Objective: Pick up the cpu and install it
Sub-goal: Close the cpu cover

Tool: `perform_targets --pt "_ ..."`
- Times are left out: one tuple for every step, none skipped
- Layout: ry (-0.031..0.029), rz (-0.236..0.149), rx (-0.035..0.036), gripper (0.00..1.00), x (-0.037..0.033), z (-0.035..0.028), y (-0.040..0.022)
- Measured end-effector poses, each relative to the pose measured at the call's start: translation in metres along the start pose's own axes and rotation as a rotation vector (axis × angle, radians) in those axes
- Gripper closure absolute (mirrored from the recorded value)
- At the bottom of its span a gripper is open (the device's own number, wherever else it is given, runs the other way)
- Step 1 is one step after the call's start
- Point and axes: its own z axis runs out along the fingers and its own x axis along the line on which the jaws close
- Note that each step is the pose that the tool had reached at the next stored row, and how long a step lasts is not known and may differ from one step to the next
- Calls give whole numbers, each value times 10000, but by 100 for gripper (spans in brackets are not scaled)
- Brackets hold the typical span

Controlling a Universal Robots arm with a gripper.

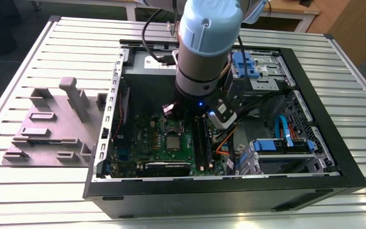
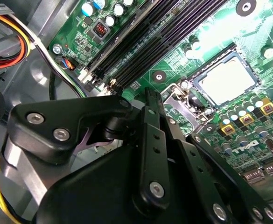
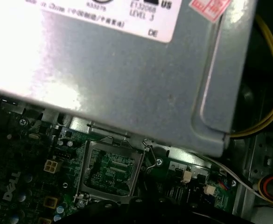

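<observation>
The cpu, a small silvery square, lies flat in a dark square frame on the green motherboard. In the exterior view the cpu is just in front of the arm's wrist. An open metal socket frame with a wire lever sits next to the large grey metal box. My gripper hangs a short way from the cpu, near the socket's corner. Its fingers look shut together with nothing between them.
The work is inside an open black computer case on a slatted metal table. Dark memory slots run beside the socket. Coloured cables and blue drive bays crowd the case. A grey parts fixture stands outside it.
</observation>
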Motion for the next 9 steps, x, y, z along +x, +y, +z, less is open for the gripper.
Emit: perform_targets --pt "-5 -2 -4 90 2 -2 -5" --pt "-7 -3 -5 90 5 -6 -10" --pt "-8 -5 -5 90 7 -9 -16" --pt "-10 -7 -8 90 8 -13 -22" --pt "-11 -8 -9 90 11 -17 -28" --pt "-11 -7 -9 90 12 -21 -33" --pt "-11 -7 -9 90 13 -25 -36" --pt "-10 -7 -9 90 14 -28 -38" --pt "-13 -8 -13 90 14 -31 -40"
